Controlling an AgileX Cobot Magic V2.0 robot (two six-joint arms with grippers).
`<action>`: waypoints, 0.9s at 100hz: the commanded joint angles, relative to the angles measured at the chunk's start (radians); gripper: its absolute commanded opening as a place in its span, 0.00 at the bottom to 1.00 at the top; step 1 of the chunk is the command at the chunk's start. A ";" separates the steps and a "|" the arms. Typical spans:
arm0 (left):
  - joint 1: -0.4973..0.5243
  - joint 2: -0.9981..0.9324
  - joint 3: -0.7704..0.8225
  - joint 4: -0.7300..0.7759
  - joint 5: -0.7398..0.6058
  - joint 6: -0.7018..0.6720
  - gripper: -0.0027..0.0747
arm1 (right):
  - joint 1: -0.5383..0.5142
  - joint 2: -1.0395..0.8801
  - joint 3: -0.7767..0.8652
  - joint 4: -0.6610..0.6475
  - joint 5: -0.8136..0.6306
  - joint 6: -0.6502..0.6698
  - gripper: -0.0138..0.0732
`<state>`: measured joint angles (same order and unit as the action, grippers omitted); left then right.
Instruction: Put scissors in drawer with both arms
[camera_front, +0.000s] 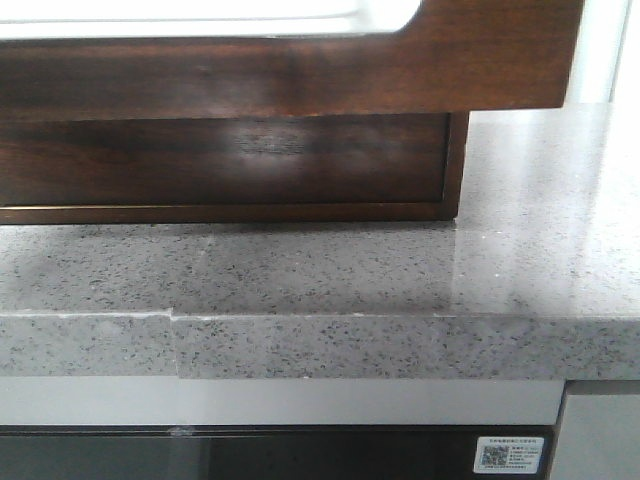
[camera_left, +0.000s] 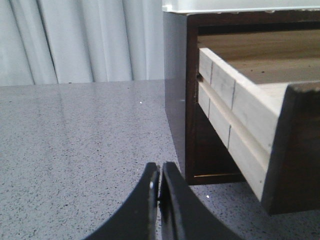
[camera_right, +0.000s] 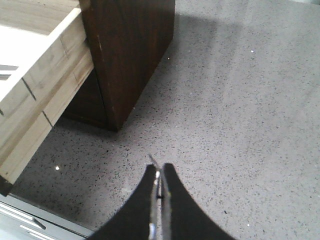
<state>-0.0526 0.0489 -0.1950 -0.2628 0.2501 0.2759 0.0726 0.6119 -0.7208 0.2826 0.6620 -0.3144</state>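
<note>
The drawer (camera_front: 300, 70) is pulled out toward me; its glossy dark brown front, with the wide cutout along the top, fills the upper front view. Its pale wooden side shows in the left wrist view (camera_left: 235, 110) and the right wrist view (camera_right: 45, 85). My left gripper (camera_left: 160, 172) is shut and empty, low over the counter to the left of the cabinet. My right gripper (camera_right: 159, 172) is shut over the counter to the right of the cabinet; a thin grey sliver sticks out at its tips. No scissors show plainly; a grey shape (camera_right: 7, 71) lies inside the drawer.
The dark brown cabinet (camera_front: 230, 165) stands on the speckled grey stone counter (camera_front: 540, 260). The counter's front edge (camera_right: 35, 212) lies close to my right gripper. White curtains (camera_left: 80, 40) hang behind the counter on the left.
</note>
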 joint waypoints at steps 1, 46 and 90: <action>0.002 -0.010 0.020 -0.027 -0.131 -0.012 0.01 | -0.008 -0.004 -0.023 0.007 -0.063 -0.001 0.08; 0.000 -0.083 0.163 0.241 -0.215 -0.276 0.01 | -0.008 -0.005 -0.023 0.007 -0.057 -0.001 0.08; 0.007 -0.083 0.226 0.245 -0.289 -0.276 0.01 | -0.008 -0.005 -0.023 0.007 -0.055 -0.001 0.08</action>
<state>-0.0505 -0.0044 -0.0050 -0.0199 0.0405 0.0137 0.0723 0.6064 -0.7208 0.2826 0.6673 -0.3144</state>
